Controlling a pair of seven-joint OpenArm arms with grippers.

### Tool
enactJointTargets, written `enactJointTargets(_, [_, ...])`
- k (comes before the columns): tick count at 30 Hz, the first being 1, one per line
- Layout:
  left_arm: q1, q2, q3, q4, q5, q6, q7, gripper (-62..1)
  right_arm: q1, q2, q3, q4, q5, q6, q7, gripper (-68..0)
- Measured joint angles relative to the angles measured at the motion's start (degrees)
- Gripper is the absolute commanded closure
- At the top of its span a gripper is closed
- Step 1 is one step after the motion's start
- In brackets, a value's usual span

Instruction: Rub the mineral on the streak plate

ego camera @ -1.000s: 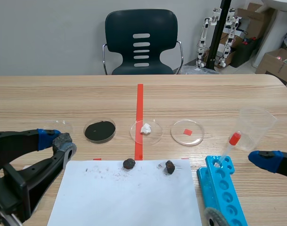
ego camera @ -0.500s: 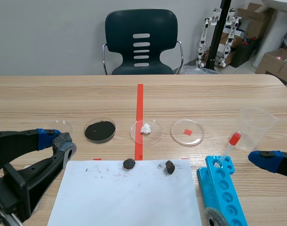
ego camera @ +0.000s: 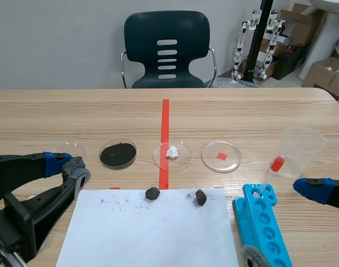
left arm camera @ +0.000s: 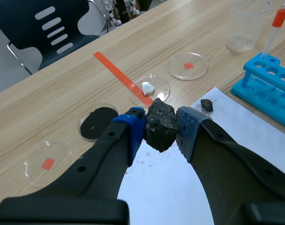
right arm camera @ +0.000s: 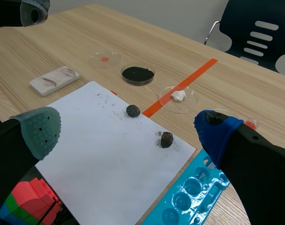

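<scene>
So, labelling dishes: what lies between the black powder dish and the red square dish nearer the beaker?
A clear round dish holding a white lump; the scene view shows it.

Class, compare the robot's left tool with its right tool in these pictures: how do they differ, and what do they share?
The left tool is shut on a dark mineral; the right tool is open and empty. The left tool sits by the white paper's left corner; the right tool sits beside the blue tube rack. Both have thick black fingers tipped with soft pads.
</scene>
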Motion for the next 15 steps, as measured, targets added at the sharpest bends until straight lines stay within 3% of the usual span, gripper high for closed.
enactJointTargets(15, [0.0, 0.0, 0.0, 0.0, 0.0, 0.0, 1.6, -9.0, 0.0, 0.0, 0.0, 0.0, 0.0, 0.0, 0.0, -59.1])
